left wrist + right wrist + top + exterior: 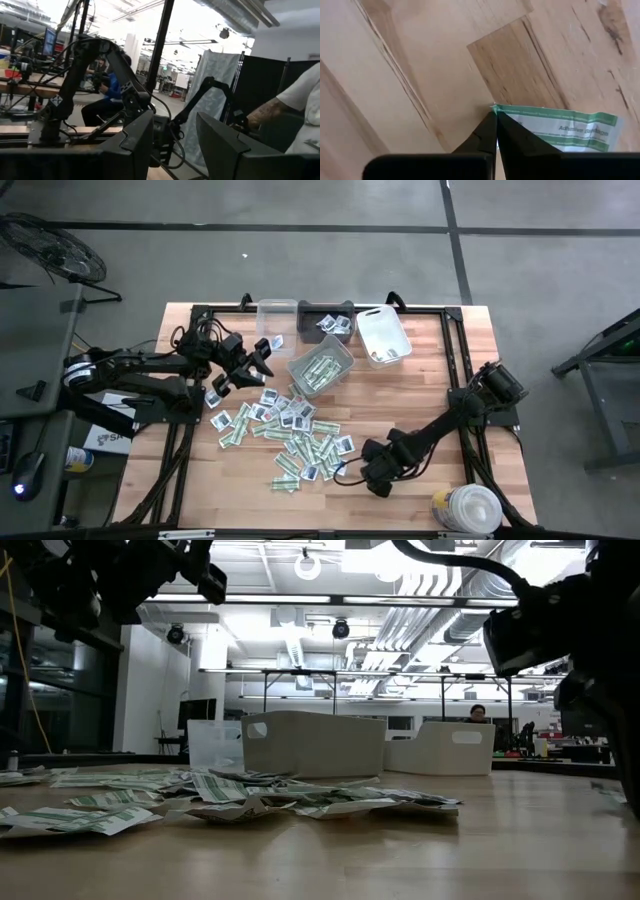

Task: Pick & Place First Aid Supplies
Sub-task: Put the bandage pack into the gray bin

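Observation:
The first aid packets lie scattered in the middle of the table: green-and-white strips and squarish white ones, also seen as a flat heap in the low view. My right gripper is low at the pile's right near edge, shut on a green-and-white strip. My left gripper is open and raised over the pile's far left side, beside a grey bin of green strips. In its wrist view the open gripper points level into the room with nothing between the fingers. My right gripper pinches the green-and-white strip by its end corner between the two fingertips, coming from above and pointing down at the wood. The rest of the strip spreads out flat behind the fingers, close to the table; whether it is lifted clear I cannot tell.
Along the far side stand a clear bin, a dark bin holding a few white packets, and a white bin. A big round white tub sits at the near right corner. Bare wood shows right of the pile. People show beyond the table.

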### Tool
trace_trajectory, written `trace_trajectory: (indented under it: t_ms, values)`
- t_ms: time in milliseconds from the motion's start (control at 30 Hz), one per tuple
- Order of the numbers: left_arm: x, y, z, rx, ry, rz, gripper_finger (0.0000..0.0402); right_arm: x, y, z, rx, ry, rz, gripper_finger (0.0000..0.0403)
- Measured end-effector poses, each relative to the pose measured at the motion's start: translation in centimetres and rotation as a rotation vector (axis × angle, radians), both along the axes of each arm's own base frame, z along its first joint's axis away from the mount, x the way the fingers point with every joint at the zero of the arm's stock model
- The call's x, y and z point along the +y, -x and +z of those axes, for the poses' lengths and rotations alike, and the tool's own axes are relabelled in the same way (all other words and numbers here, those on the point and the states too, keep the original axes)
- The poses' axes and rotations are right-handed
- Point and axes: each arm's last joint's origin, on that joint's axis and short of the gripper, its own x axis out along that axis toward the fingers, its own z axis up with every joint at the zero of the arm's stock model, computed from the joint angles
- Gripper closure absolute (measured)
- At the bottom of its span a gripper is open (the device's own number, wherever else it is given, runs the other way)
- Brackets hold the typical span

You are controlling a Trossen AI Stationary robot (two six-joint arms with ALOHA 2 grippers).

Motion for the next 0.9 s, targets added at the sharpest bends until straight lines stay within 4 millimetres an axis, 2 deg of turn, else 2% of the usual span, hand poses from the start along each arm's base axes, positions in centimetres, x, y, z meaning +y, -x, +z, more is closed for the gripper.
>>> trace_trajectory:
  t_ms: [233, 433, 633, 900]
  values:
    - [0.1, -0.2, -0.5, 0.008, -0.065, 0.013, 0.0252, -0.9, -0.6, 0.7, -0.050, -0.019, -0.059, 0.0402]
    - [0.6, -1.0, -2.6, 0.173, -0.071, 0.121, 0.0252, -2.9, -1.5, 2.9, -0.210, 0.085, -0.128, 0.0402]
    - [1.1, -1.3, -5.1, 0.375, -0.098, 0.271, 0.0252, -4.7, -2.8, 5.3, -0.366, 0.093, -0.138, 0.0403]
    - [1.2, -1.0, -6.2, 0.500, -0.130, 0.413, 0.0252, -7.7, -4.6, 8.6, -0.587, 0.115, -0.151, 0.0403]
